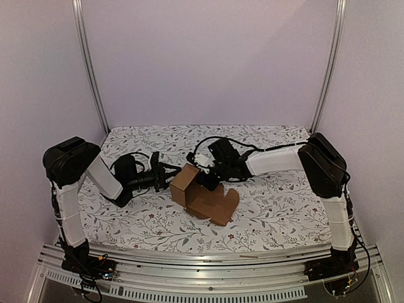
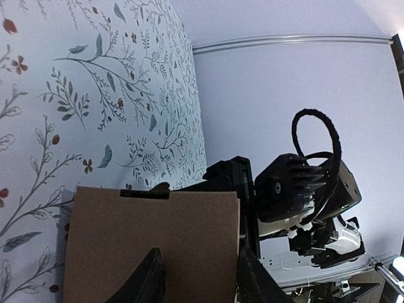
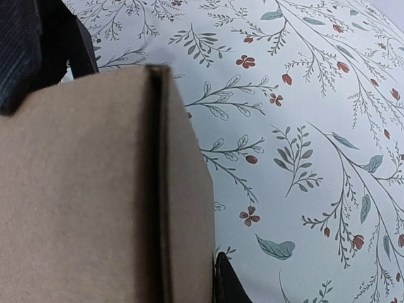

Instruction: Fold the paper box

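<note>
The paper box sits about mid-table on the flowered cloth, between the two arms. It is plain brown cardboard with no print. Its left part stands up as a small, open-sided cube. From that, a flat panel with a rounded tab runs out to the right and toward the near edge, lying on the cloth.

The left gripper comes in from the left at the cube's left wall. In its own camera the two dark fingers stand apart, and a broad brown face of the box fills the space beyond them. One finger overlaps that face and the other sits right at its edge. I can't see anything pinched between them.

The right gripper is at the cube's right side, and from above its tips are lost against the dark of the wrist and the cardboard. Its wrist camera is so close that the box fills the left half of the picture, blurred, with a dark seam down a corner. Only one fingertip shows, right against the wall at the bottom. The other is hidden behind the cardboard, so I can't tell whether the jaws are clamped on the wall. A dark shape in the top-left corner is cut off and too blurred to name.
</note>
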Controlling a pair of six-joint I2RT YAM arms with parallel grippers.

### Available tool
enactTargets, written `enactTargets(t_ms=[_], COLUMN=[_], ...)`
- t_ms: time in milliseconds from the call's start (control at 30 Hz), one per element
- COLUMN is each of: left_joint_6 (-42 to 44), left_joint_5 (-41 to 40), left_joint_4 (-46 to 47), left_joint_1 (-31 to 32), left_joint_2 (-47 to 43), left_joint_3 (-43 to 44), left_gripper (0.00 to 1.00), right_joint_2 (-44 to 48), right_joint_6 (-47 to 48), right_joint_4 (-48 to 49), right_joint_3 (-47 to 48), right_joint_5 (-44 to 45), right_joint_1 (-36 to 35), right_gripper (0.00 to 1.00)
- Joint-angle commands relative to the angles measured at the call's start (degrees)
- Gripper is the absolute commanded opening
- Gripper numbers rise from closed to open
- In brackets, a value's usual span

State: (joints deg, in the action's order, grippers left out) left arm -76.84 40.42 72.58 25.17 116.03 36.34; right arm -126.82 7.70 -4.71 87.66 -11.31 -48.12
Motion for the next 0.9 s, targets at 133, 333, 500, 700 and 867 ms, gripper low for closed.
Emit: enactTargets(t_ms=[133,333,500,700,867], left_joint_6=[8.4,30.0,36.4,39.5,40.0], left_joint_5=[-3.0,-12.5,-16.4,-18.4,-19.0], left_joint_4=[-16.5,-56.5,-69.2,-75.9,-76.1], left_joint_1=[-2.3,-3.2,-3.2,-3.0,-2.3], left_joint_2=[-14.5,-32.1,-40.6,-45.3,-44.9], left_joint_3=[-3.6,0.9,2.4,2.9,3.0], left_gripper=[0.40,0.43,0.43,0.43,0.43], right_joint_2=[9.5,13.0,8.8,8.4,8.2], right_joint_6=[8.5,20.6,27.6,29.6,27.5], right_joint_4=[-20.7,-47.5,-68.5,-80.8,-81.0], right_joint_3=[-0.8,2.5,7.7,5.2,6.3], right_joint_5=[-0.9,3.0,13.2,26.2,28.6], right_joint_1=[-0.4,-0.4,-0.6,-0.6,-0.7], right_gripper=[0.08,0.07,0.03,0.05,0.12])
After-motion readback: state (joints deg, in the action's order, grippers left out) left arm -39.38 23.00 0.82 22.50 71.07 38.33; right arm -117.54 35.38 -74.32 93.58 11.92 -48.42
